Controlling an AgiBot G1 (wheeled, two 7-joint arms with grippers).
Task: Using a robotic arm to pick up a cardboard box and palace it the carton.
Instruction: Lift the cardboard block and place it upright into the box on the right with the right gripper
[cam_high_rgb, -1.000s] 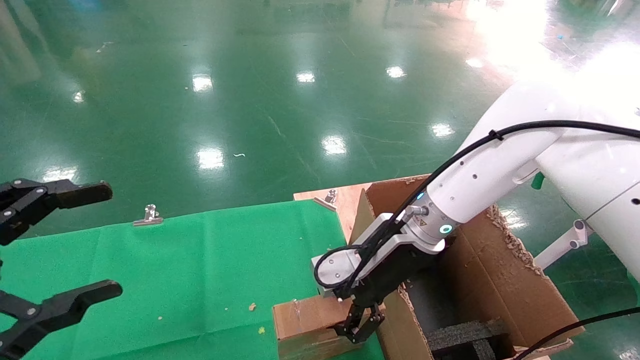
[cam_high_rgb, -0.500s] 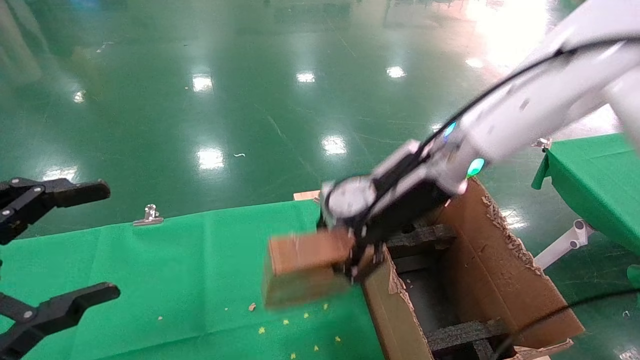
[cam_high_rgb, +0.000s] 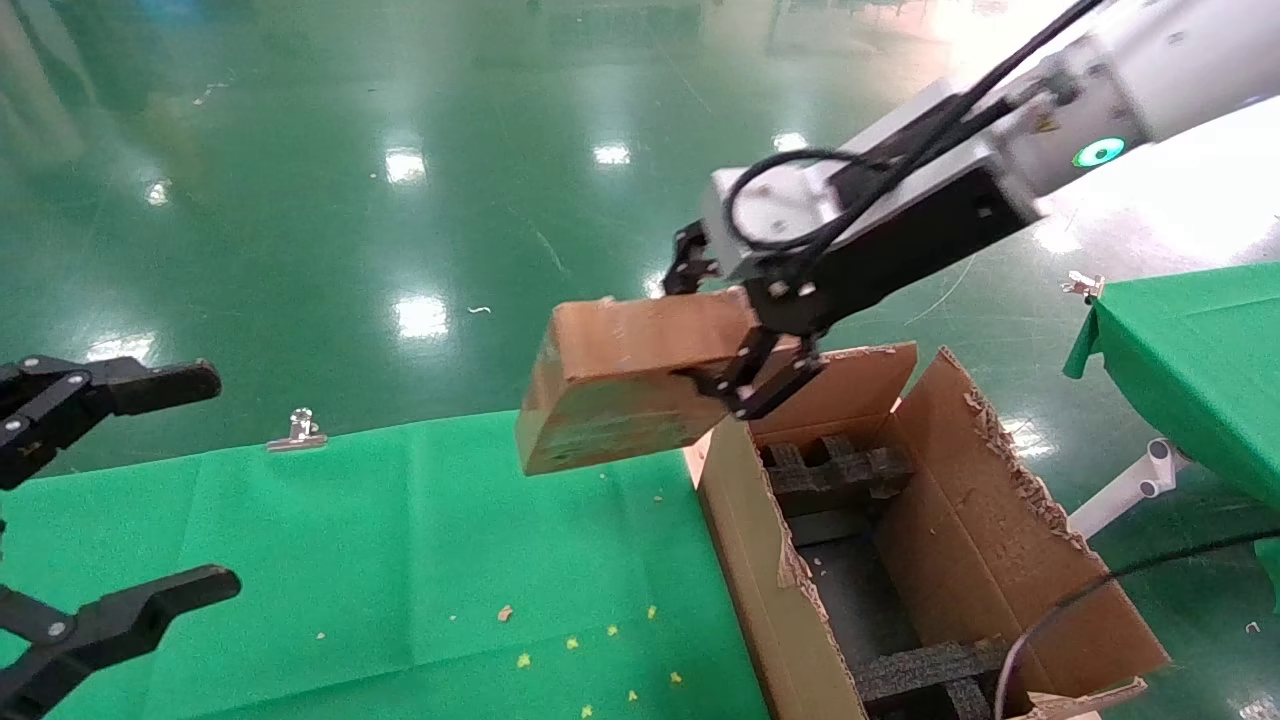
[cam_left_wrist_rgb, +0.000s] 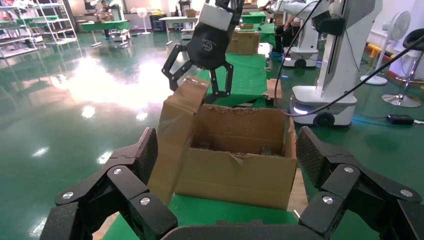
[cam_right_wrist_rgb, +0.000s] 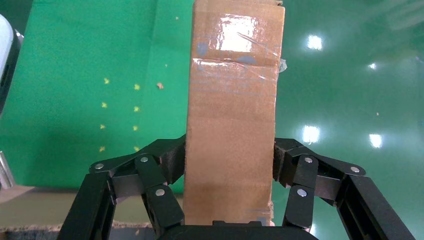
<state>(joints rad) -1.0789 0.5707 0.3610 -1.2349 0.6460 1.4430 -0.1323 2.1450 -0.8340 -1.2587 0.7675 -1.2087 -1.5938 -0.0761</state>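
My right gripper (cam_high_rgb: 728, 335) on the white robotic arm (cam_high_rgb: 1120, 70) is shut on the small brown cardboard box (cam_high_rgb: 625, 375) and holds it tilted in the air, above the green cloth and just left of the carton's far left corner. The right wrist view shows the taped box (cam_right_wrist_rgb: 232, 100) clamped between both pads (cam_right_wrist_rgb: 175, 160). The large open carton (cam_high_rgb: 1000, 540) stands at the table's right end with black foam inserts (cam_high_rgb: 835, 465) inside. In the left wrist view the box (cam_left_wrist_rgb: 175, 140) hangs in front of the carton (cam_left_wrist_rgb: 235, 172). My left gripper (cam_high_rgb: 225, 480) is open and empty at the far left.
A green cloth (cam_high_rgb: 350, 540) covers the table, with small crumbs (cam_high_rgb: 570, 645) near the front and a metal clip (cam_high_rgb: 297, 430) on its far edge. A second green-covered table (cam_high_rgb: 1190, 350) stands at the right. A black cable (cam_high_rgb: 1100, 590) crosses the carton's near right corner.
My right gripper has lifted the cardboard box off the cloth beside the carton and carried it up and away from me. The left gripper has not moved.
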